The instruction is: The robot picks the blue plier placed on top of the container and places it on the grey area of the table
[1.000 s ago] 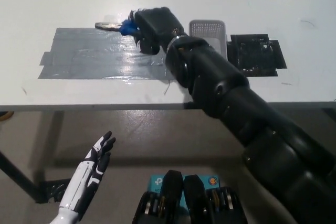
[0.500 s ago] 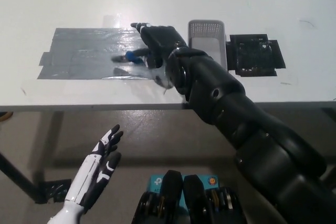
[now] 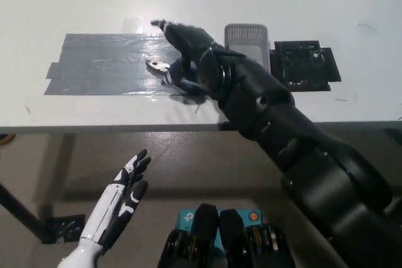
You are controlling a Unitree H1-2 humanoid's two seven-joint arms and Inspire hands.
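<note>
Blue plier (image 3: 168, 72) lying flat on the grey area (image 3: 94, 64), near its right end. Metal jaws toward the patch centre, blue handles toward the container (image 3: 248, 39), partly hidden. Container: small pale basket, upright, just beside the grey area's right edge. Grey area: taped, shiny patch.

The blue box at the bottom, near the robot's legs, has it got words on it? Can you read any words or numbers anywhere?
Blue box: a white mark that looks like "p", mostly hidden and too blurred to read for sure.
Black taped patch, white container, grey tape area, pliers: no readable text or numbers.
</note>
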